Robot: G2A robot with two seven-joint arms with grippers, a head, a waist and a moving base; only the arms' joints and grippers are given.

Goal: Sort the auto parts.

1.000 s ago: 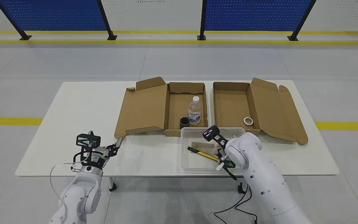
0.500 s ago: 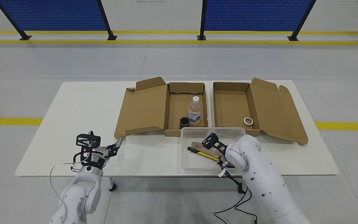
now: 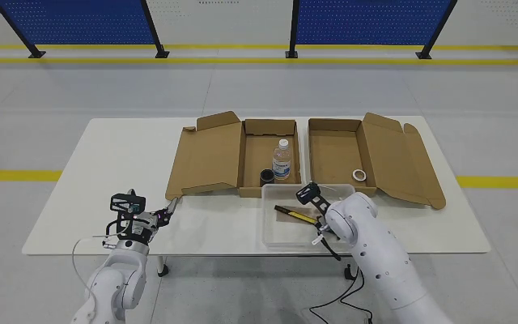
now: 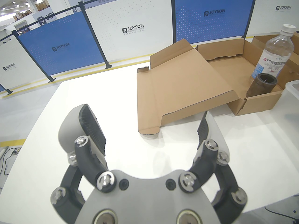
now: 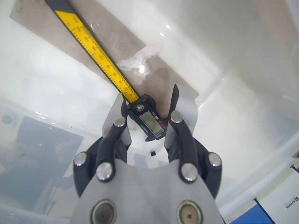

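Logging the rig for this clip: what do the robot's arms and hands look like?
The left arm and right arm have smooth white shells. The left hand and right hand match: silver metal base plate, black linkages with silver bolts, black ribbed finger pads.

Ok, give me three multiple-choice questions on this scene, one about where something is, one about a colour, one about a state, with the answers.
1. Where is the black cylinder?
A. in the clear bin
B. in the cardboard box, beside the bottle
C. on the bare table

2. What colour is the scale on the caliper?
A. red
B. green
C. yellow

3. How is the left gripper?
A. open and empty
B. shut on the bottle
C. shut on the cylinder

Answers: 1 B, it stands next to the bottle inside the box. 2 C, a yellow band runs along the beam. 3 A, its fingers stand wide apart with nothing between them.
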